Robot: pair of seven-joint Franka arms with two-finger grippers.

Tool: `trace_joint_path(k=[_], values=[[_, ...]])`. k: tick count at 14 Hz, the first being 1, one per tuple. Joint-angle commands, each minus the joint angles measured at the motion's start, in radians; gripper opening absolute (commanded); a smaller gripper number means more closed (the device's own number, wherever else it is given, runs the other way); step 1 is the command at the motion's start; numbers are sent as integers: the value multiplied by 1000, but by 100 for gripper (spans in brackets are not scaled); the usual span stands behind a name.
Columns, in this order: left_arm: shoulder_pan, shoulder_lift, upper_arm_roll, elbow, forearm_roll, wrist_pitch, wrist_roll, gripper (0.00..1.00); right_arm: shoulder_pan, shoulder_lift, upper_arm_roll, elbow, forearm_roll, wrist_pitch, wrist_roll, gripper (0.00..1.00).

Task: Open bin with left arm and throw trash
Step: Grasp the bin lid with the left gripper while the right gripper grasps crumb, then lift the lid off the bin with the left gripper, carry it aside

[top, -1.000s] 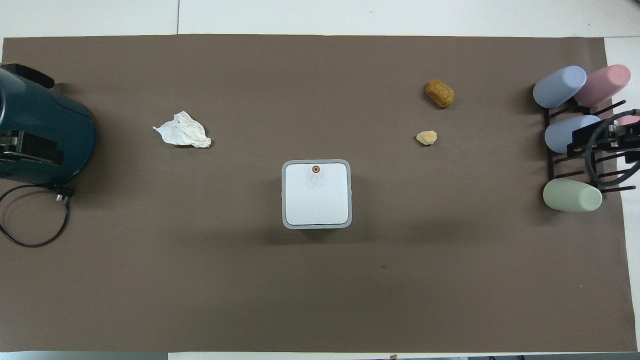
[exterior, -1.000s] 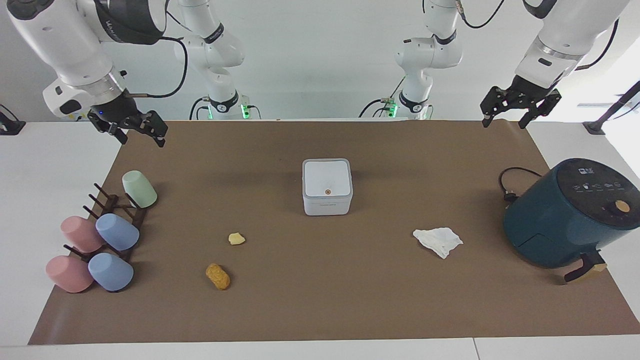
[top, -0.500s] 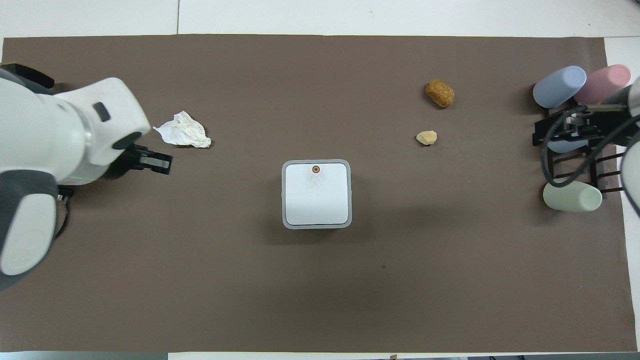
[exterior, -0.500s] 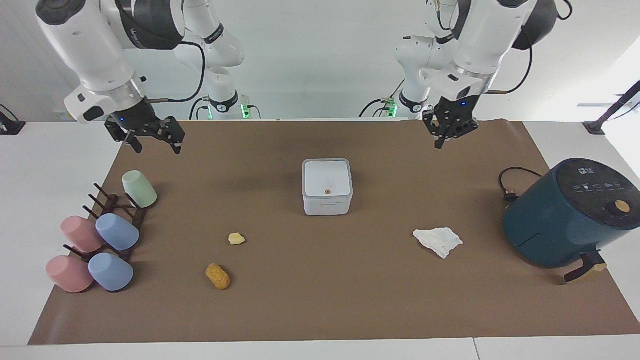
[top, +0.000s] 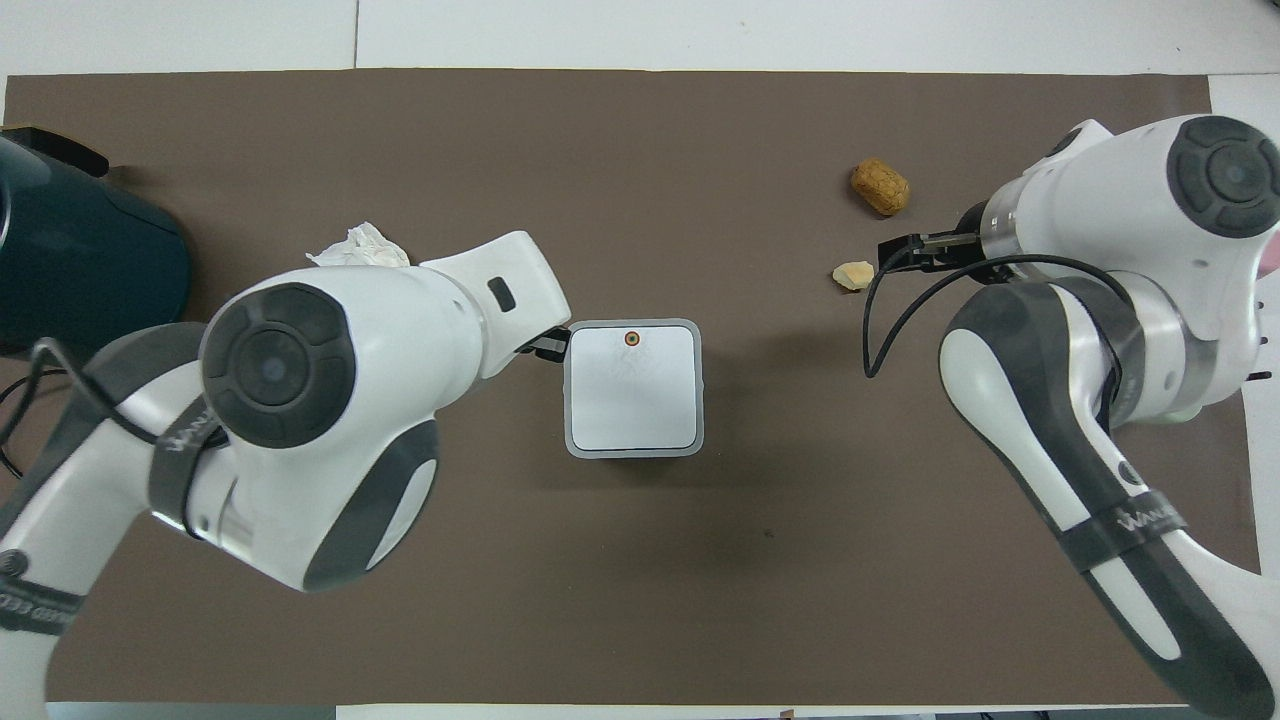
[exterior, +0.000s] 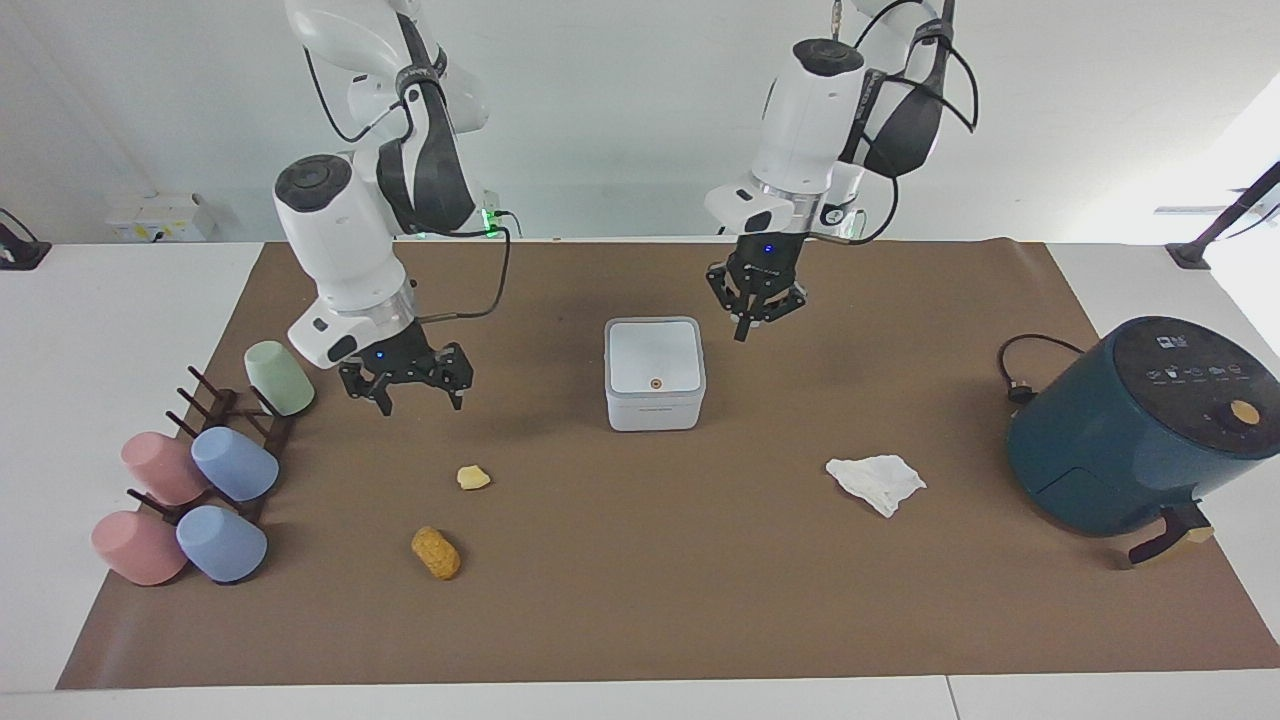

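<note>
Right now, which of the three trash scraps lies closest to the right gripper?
The pale yellow chunk: it lies just off the right gripper, while the breaded nugget lies farther from the robots and the white tissue toward the left arm's end.

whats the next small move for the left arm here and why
Probably ease the left gripper down and across onto the bin, toward the orange dot on its lid. The lid lies flat and shut, and the gripper hangs in the air beside the bin, touching nothing. The yellow chunk, the nugget and the tissue all lie on the mat, so opening comes first.
</note>
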State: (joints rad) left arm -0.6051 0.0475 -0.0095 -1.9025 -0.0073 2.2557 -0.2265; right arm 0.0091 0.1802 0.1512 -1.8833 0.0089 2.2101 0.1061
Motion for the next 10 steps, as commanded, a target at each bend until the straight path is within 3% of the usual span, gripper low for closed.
trace_joint_path(k=[1, 6, 10], values=[[-62, 80, 17, 0, 9, 114, -97, 0, -4, 59, 4, -39, 8, 136, -52, 100], [-108, 173, 17, 10, 9, 235, -165, 0, 12, 188, 5, -28, 11, 281, -128, 100], [-140, 172, 17, -43, 9, 217, -156, 0, 52, 278, 4, -20, 10, 407, -120, 100]])
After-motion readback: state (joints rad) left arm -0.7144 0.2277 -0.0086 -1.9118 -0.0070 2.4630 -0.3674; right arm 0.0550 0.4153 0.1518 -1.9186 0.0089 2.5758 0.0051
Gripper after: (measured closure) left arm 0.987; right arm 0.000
